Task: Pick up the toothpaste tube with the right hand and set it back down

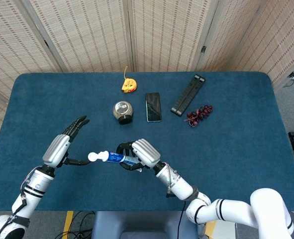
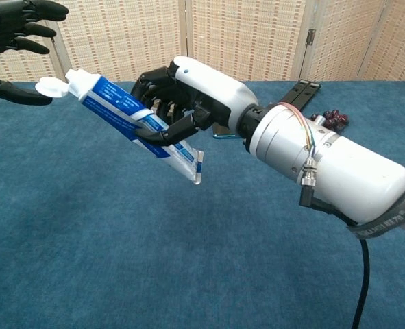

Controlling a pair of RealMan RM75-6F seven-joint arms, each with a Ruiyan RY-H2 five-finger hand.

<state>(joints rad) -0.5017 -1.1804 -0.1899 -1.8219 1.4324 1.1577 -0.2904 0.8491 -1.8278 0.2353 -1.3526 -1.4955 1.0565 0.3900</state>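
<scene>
The right hand [image 1: 139, 154] gripped the toothpaste tube [image 1: 114, 158] around its middle, fingers wrapped tight, holding it clear above the table [image 1: 236, 149]. The tube's white cap [image 2: 51, 88] stuck out past the fingers toward the left hand [image 1: 62, 147], its flat crimped end hanging lower on the other side. The left hand was spread, fingers apart, holding nothing, its thumb just beside the cap. Beyond the right hand lay a phone [image 1: 153, 106] and a round container [image 1: 122, 111].
</scene>
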